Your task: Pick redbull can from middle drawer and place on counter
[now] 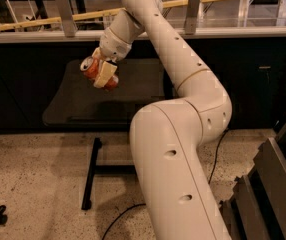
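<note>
My gripper (101, 72) is at the upper left of the camera view, shut on the redbull can (92, 70), a small red-orange can with a silver top. The can lies tilted in the fingers (105, 74), its top pointing up and left. It is down at the dark table top (73, 104). Grey drawers are in view at lower right.
The dark table stands on a black post and foot (89, 174) on speckled floor. Behind it runs a dark counter front with a pale ledge and wooden rail (43, 24). My white arm (178, 149) fills the centre. Grey stepped drawers (268, 194) stand at lower right.
</note>
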Controlling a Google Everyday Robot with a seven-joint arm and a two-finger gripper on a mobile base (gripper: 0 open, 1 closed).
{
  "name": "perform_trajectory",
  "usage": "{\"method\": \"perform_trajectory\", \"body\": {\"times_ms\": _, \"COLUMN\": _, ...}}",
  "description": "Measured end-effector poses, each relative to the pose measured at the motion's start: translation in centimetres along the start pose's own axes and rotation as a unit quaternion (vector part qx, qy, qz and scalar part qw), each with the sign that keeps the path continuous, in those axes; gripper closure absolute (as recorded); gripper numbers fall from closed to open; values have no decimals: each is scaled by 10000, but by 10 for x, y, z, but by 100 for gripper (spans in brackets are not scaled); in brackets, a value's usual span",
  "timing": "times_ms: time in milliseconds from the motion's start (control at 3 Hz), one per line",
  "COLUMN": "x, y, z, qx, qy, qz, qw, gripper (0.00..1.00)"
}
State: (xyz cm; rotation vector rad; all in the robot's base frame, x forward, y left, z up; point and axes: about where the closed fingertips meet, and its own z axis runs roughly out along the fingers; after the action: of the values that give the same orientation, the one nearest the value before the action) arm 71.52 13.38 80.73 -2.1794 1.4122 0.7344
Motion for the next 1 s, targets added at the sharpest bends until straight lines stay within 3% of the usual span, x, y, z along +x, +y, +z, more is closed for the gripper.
{"method": "perform_trajectory", "body": {"times_ms": 333, "x": 6, "y": -5, "z": -7, "qx": 177, "qy": 97, "qz": 90, "qw": 9998, "gripper": 100}}
{"method": "perform_trajectory", "body": {"times_ms": 1000, "x": 32, "y": 8, "z": -59, "qx": 480, "qy": 668, "qz": 394, "qw": 9958, "gripper": 100}}
